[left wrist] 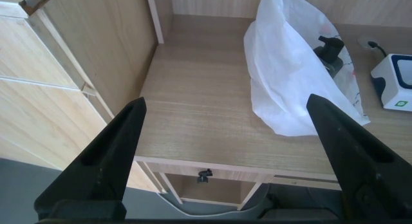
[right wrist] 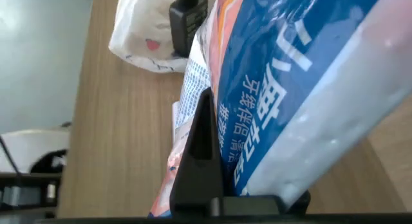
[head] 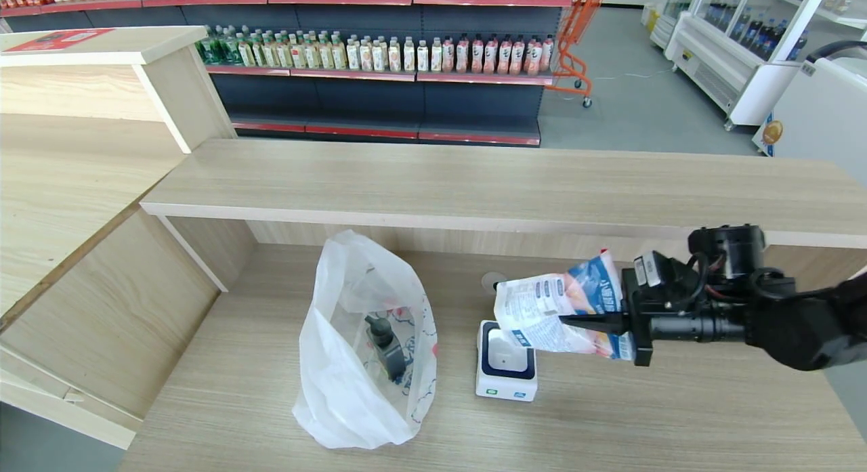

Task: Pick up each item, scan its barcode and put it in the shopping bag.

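A shop checkout is shown: a pale wooden counter (head: 609, 418) with shelves of bottles (head: 379, 52) across the aisle at the far side. A white shopping bag (head: 352, 275) is stood open on the counter to the left, and a dark pump bottle (head: 386, 350) can be seen inside it. A small white scanner (head: 506, 380) is set just right of the bag.

A blue, white and orange packet (head: 535, 299) is held above the scanner by the right gripper (head: 576, 316), whose fingers are closed flat across its right-hand end. The left gripper (left wrist: 226, 103) is spread wide with nothing in it, at the near left edge of the counter.

The packet is judged to be light, soft and crinkly, with a slick film that could slide between the fingers. It is probably best gripped firmly across a flat end, as here, so that the printed face is left uncovered for the scanner.
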{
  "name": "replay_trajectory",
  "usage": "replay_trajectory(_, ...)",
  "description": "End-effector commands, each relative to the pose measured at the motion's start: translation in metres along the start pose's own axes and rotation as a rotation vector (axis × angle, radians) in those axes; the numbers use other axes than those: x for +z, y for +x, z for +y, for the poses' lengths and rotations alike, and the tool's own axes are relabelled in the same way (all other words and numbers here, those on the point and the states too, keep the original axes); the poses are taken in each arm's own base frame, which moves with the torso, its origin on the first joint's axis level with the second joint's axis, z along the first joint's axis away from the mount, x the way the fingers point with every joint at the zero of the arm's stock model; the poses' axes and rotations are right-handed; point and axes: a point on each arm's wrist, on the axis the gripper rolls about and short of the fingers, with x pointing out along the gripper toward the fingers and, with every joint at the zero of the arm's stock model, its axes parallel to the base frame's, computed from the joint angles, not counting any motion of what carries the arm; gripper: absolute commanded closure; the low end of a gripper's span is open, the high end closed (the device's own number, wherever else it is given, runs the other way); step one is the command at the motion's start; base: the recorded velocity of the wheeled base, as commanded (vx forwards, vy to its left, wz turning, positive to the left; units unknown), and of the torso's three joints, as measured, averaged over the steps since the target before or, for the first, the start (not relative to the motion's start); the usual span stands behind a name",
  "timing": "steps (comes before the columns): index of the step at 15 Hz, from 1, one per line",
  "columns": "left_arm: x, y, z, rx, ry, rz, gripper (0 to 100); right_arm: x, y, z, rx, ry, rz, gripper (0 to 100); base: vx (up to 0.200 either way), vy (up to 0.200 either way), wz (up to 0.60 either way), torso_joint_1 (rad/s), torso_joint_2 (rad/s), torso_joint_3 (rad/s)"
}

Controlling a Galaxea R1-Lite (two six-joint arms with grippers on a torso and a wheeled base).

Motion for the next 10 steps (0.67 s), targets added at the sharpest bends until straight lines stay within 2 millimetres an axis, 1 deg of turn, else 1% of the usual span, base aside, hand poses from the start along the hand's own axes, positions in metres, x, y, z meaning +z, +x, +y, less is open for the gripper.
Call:
replay_trajectory(1,0.0,0.0,0.0,0.001,0.001,0.0,0,0.068,-0.055,0.048,-0.2,0.358,-0.01,100,0.0,0.0,0.0,0.0,0.0,0.0)
replay_trajectory(2,0.0,0.0,0.0,0.001,0.0,0.0,0,0.079,-0.056,0.06,-0.236,0.519,-0.024,100,0.0,0.0,0.0,0.0,0.0,0.0)
replay_trajectory(3,0.0,0.0,0.0,0.0,0.0,0.0,0,0.089,-0.051,0.071,-0.315,0.707,-0.032,100,0.0,0.0,0.0,0.0,0.0,0.0)
replay_trajectory(4,0.0,0.0,0.0,0.001,0.0,0.0,0,0.092,-0.047,0.075,-0.359,0.787,-0.032,100,0.0,0.0,0.0,0.0,0.0,0.0)
replay_trajectory(6,0.0,0.0,0.0,0.001,0.0,0.0,0,0.092,-0.044,0.078,-0.387,0.872,-0.034,100,0.0,0.0,0.0,0.0,0.0,0.0)
replay_trajectory(10,0.0,0.0,0.0,0.001,0.0,0.0,0,0.095,-0.049,0.084,-0.39,0.878,-0.045,100,0.0,0.0,0.0,0.0,0.0,0.0)
